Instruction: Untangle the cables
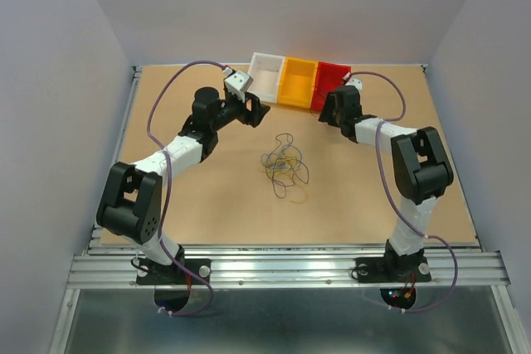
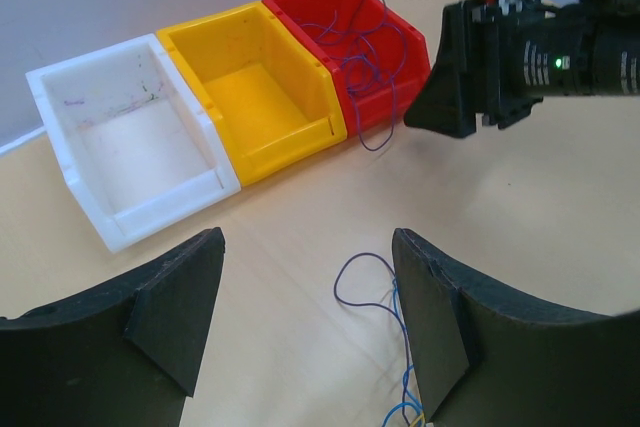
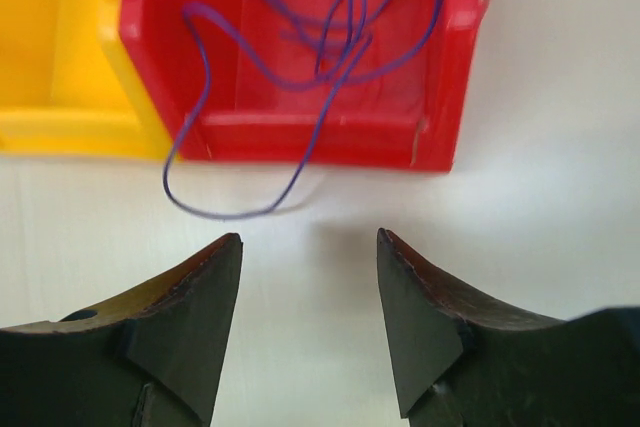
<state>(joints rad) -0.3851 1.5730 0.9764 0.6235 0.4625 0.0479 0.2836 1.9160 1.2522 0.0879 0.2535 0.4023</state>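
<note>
Left end effector [image 2: 308, 242], right end effector [image 3: 308, 237] spread; perhaps one cable [image 3: 215, 212] overhangs red bin [image 3: 310, 137].

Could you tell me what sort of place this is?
Probably a robotics lab cell: the left arm and right arm bolted to a metal rail, a tabletop enclosed by plain grey walls, and three sorting bins.

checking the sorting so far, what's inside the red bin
Tangled dark purple wires lie in the red bin, one loop hanging over its front lip onto the table. The floor beneath them is partly covered.
</note>
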